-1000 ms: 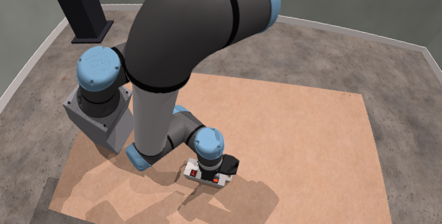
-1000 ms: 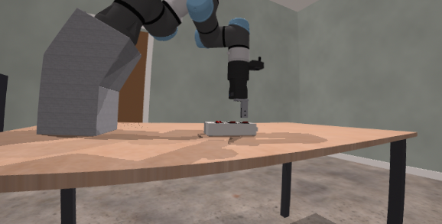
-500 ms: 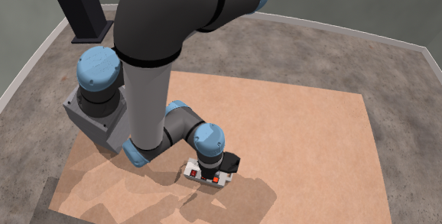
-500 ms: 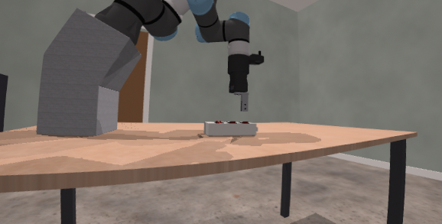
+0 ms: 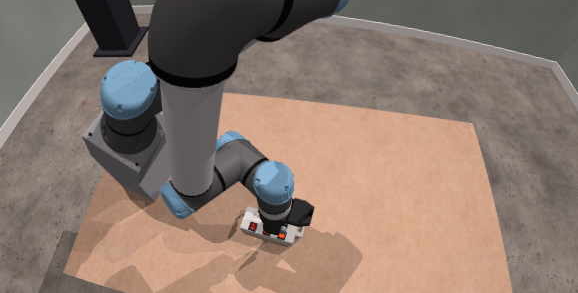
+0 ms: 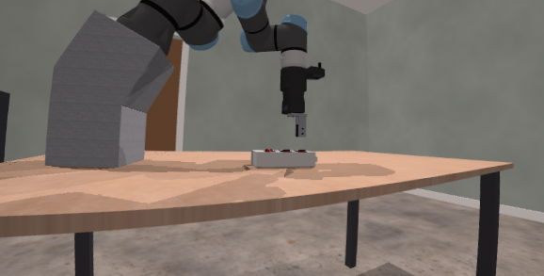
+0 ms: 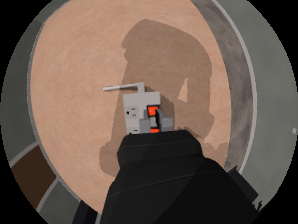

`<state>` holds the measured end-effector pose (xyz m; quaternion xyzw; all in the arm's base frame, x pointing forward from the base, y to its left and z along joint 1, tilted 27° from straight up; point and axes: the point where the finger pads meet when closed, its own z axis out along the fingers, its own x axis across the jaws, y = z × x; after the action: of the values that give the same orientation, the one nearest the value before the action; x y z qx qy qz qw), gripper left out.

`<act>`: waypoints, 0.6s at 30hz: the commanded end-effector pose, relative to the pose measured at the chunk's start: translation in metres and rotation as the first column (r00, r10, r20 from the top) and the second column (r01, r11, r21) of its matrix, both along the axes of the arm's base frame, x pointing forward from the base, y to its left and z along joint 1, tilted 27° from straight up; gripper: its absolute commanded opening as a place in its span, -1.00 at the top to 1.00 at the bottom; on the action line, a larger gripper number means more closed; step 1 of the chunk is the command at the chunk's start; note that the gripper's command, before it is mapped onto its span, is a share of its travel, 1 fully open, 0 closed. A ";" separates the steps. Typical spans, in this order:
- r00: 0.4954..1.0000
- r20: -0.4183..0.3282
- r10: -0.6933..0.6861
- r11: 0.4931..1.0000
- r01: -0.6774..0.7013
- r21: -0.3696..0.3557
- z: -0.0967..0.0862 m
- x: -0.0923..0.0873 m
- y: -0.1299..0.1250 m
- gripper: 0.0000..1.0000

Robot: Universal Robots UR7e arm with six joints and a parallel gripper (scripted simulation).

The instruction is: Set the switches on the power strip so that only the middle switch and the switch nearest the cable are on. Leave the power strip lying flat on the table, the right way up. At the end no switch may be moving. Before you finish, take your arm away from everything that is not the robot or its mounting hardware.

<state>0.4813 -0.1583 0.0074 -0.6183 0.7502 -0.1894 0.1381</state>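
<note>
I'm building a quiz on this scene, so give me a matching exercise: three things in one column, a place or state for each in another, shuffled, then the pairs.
1. gripper
2. power strip
3. grey pedestal

A. lying flat on the table
B. stands at the table's edge, carrying the arm
C. hanging above the strip, holding nothing

Pairs: 1-C, 2-A, 3-B

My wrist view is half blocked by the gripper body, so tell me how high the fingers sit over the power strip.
Observer: From the side, the gripper hovers above the power strip with a plain gap, touching nothing.
Operator: Report whether the strip lies flat.
Observer: It lies flat on the table, switches up.
Operator: Give me the switches from above.
Observer: The top view shows one end switch dark red and the other end switch glowing orange; the arm's wrist hides the middle one.
</note>
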 end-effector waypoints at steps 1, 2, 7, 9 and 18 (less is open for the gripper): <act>1.000 0.001 0.000 1.000 0.000 -0.001 0.001 0.000 0.000 -1.00; 1.000 0.001 0.000 1.000 0.000 -0.001 0.001 0.000 0.000 -1.00; 1.000 0.001 0.000 1.000 0.000 -0.001 0.003 -0.001 0.000 -1.00; 1.000 0.001 0.000 1.000 0.000 -0.001 0.004 -0.002 0.000 -1.00; 1.000 0.001 0.000 1.000 0.000 -0.001 0.018 -0.009 0.002 -1.00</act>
<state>0.4756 -0.1567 0.0186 -0.6182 0.7503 -0.1894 0.1381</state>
